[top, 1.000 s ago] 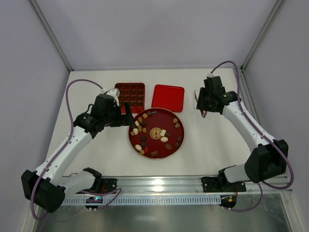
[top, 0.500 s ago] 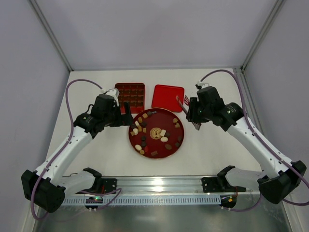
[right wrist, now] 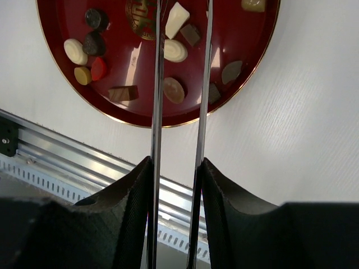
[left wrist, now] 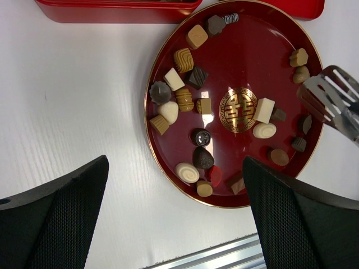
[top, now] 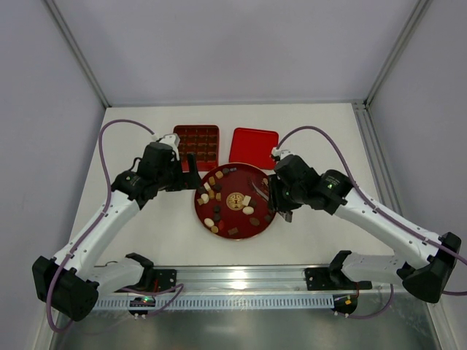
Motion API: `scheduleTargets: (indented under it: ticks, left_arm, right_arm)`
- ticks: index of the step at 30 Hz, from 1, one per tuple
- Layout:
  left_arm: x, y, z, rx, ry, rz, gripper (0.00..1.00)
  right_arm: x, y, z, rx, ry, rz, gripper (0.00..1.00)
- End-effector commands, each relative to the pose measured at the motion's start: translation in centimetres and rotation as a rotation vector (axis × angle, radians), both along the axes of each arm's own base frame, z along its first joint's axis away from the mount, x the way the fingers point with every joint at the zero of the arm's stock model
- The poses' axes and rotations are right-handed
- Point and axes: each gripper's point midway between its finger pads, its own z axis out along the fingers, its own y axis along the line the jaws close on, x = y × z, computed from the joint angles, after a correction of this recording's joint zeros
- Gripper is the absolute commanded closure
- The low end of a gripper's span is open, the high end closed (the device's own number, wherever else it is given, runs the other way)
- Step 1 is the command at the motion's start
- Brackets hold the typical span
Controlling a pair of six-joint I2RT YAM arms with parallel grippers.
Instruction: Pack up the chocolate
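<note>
We can read one sign only: the gold emblem at the middle of the red plate. In the left wrist view it is a round gold medallion bearing the Chinese double-happiness character, 囍, inside an ornamental ring. In the top view it is too small for us to read. In the right wrist view only its lower part shows at the upper edge, beside an arm of the metal tongs. On the chocolate around it we make out moulded ridges, no legible letters.
</note>
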Motion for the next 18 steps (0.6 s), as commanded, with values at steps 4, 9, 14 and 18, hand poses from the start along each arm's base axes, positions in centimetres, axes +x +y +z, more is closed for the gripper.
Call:
scheduleTargets:
  ticks: [4,9,14,18]
  left_arm:
    - [0.6,0.0,0.6,-0.004,-0.044,0.007,0.0]
    - [0.7,0.0,0.6,-0.004,-0.042,0.009,0.0]
    - [0.6,0.0,0.4,-0.005,-0.035,0.011,0.0]
    - [0.6,0.0,0.3,-0.002,-0.036,0.012,0.0]
  right_arm:
    - [-1.9,-0.1,-1.1,-0.011,0.034,0.02,0.6]
    - [-3.0,-0.6,-2.3,-0.041,0.066,0.043,0.6]
    - [-3.5,-0.6,-2.9,-0.053,0.08,0.068,0.6]
    - [-3.6,-0.5,-3.5,-0.06,0.09,0.074,0.6]
